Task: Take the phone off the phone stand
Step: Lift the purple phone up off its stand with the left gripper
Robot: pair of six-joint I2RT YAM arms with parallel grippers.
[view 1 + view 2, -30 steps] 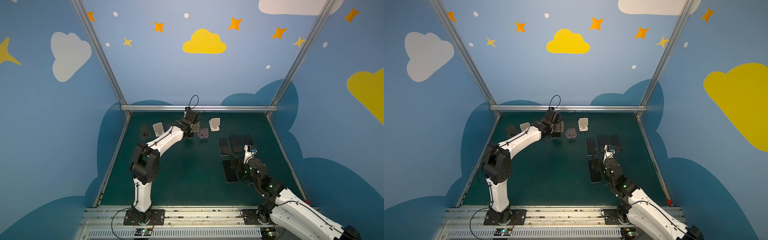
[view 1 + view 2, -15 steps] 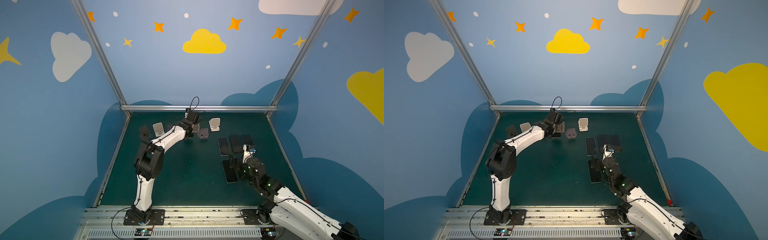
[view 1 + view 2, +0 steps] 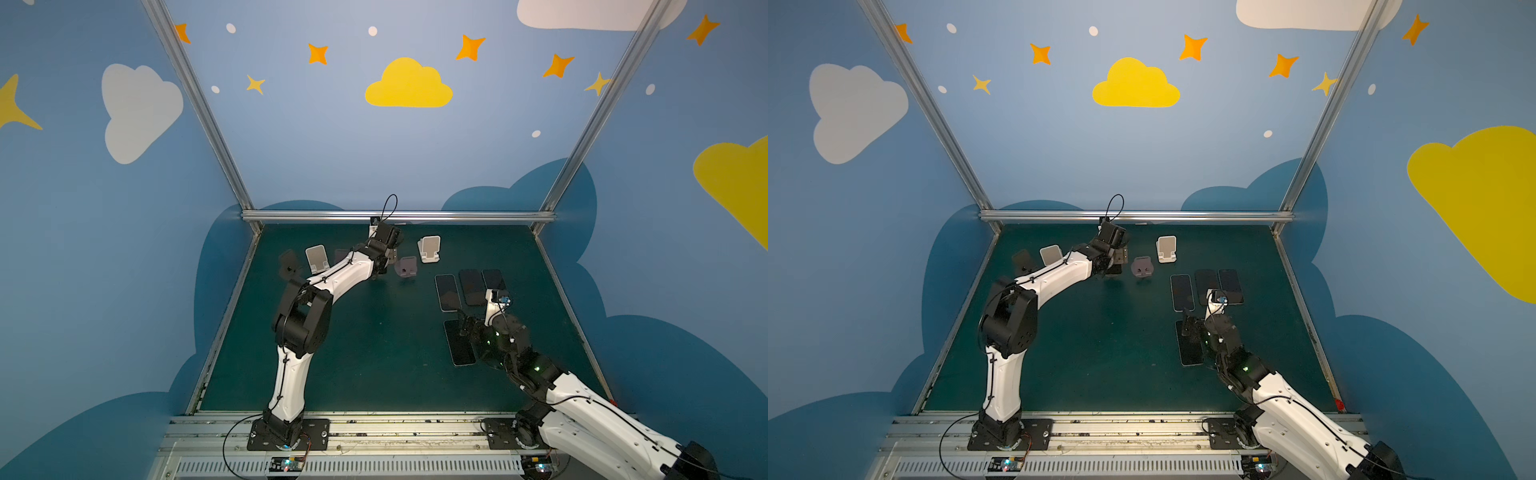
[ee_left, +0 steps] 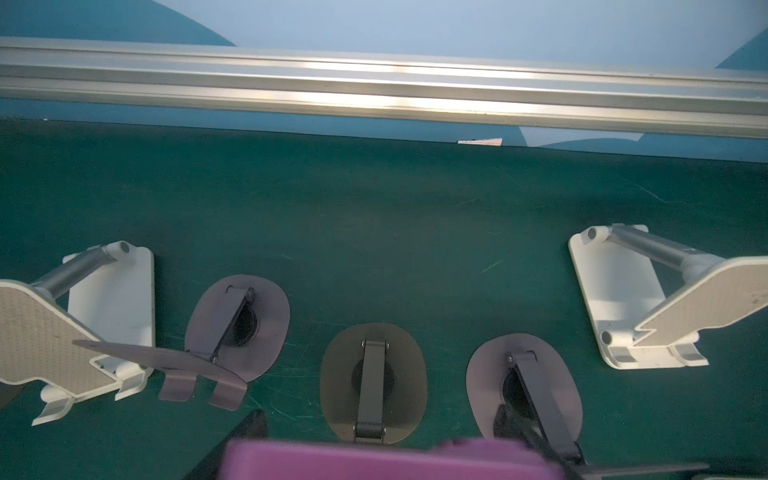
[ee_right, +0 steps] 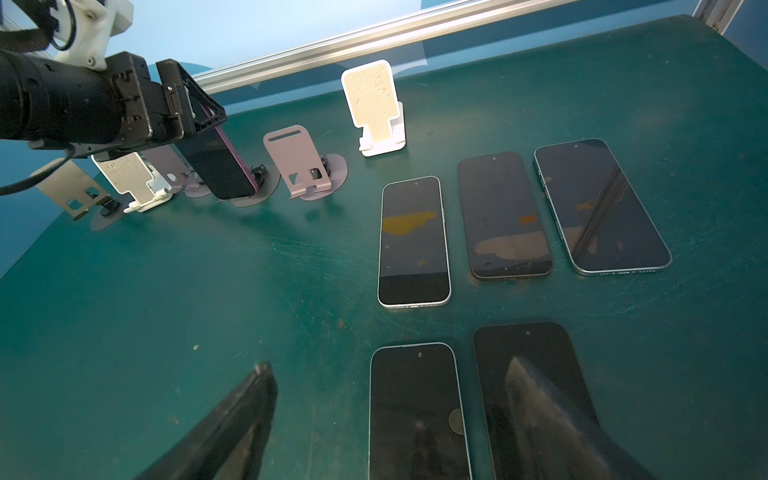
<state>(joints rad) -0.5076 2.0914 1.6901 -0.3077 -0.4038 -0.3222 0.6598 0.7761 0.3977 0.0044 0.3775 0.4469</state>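
A pink-edged phone (image 5: 220,166) with a dark screen leans on an olive-grey phone stand (image 4: 345,374) in the row near the back rail. My left gripper (image 5: 195,112) is at the phone's upper end, a finger on each side edge, shut on it. In the left wrist view the phone's pink top edge (image 4: 382,461) spans the gap between the dark fingers (image 4: 249,424). In both top views the left gripper (image 3: 384,257) (image 3: 1118,257) reaches far back. My right gripper (image 5: 386,415) (image 3: 463,328) hangs open, holding nothing, low over a flat phone (image 5: 415,411).
Empty stands flank the held phone: a mauve one (image 3: 406,266), a white one (image 3: 430,248), another white one (image 3: 316,257) and a dark one (image 3: 288,262). Several phones (image 3: 447,292) lie face up at the right. The metal back rail (image 3: 395,216) runs close behind.
The left gripper's jaws have narrowed onto the phone's sides, and the left arm's elbow has swung a little right. The right arm has hardly moved.
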